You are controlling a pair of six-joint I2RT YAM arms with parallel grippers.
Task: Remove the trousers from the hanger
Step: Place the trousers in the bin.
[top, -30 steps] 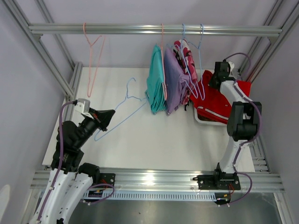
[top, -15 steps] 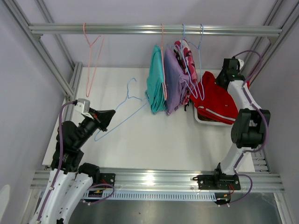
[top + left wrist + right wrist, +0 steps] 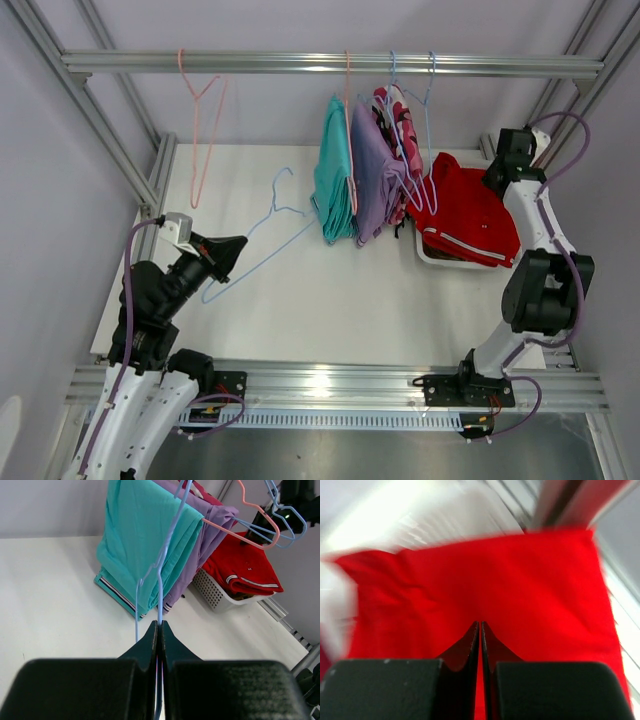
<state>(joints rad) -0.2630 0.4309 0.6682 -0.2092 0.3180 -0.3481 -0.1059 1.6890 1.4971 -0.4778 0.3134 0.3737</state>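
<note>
The right hand has lifted off the red cloth trousers, pressed together and empty. The left hand pinches a bare pale-blue wire hanger; that pair looks freed.

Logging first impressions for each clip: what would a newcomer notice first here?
A tight bunch of hanging pairs, teal trousers and lilac trousers foremost, dangles from the rail at centre back. To its right, red trousers lie heaped in a white basket, the right end effector shut just over them. At front left, the left end effector is shut on a pale blue hanger.
</note>
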